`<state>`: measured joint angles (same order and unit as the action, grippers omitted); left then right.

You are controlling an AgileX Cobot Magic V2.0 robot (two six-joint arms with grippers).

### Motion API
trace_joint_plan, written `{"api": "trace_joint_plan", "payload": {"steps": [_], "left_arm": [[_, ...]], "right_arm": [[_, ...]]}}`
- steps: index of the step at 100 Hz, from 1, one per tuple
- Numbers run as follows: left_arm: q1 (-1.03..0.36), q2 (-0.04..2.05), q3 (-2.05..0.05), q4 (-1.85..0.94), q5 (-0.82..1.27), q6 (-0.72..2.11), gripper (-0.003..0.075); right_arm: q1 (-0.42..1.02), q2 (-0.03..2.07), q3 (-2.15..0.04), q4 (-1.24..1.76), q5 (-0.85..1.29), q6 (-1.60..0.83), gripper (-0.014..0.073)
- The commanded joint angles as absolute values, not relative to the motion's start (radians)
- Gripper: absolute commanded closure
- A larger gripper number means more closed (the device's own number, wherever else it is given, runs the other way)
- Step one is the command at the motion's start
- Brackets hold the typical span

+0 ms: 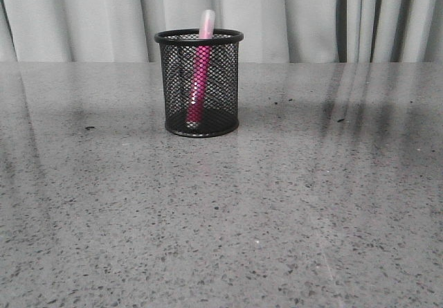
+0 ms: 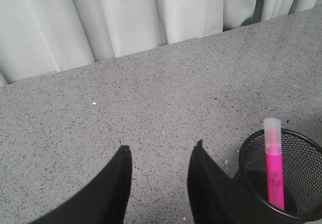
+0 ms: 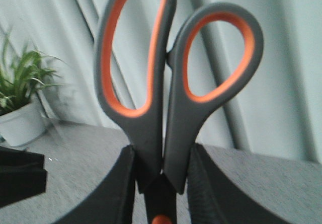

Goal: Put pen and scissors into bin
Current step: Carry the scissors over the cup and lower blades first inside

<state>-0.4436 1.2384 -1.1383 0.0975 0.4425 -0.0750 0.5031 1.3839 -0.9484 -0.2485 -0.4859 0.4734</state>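
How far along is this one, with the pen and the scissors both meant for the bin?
About halfway. Done: the pen stands inside the bin, its pale cap poking above the rim. In hand: the right gripper is shut on the scissors, handles up, away from the table. The left gripper is open and empty beside the bin. Left: bring the scissors over the bin and drop them in.
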Motion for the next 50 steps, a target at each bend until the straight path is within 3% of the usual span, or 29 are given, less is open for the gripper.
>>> {"api": "trace_joint_plan", "payload": {"steps": [1,50], "left_arm": [[-0.442,1.212,-1.166,0.098,0.367,-0.079,0.0482],[-0.442,1.212,-1.166,0.098,0.372,-0.079,0.0482]], "right_arm": [[0.510,1.399,-0.974,-0.265,-0.701,0.463,0.0666],[0.510,1.565,-0.922,-0.318,-0.817,0.415,0.0666]]}}
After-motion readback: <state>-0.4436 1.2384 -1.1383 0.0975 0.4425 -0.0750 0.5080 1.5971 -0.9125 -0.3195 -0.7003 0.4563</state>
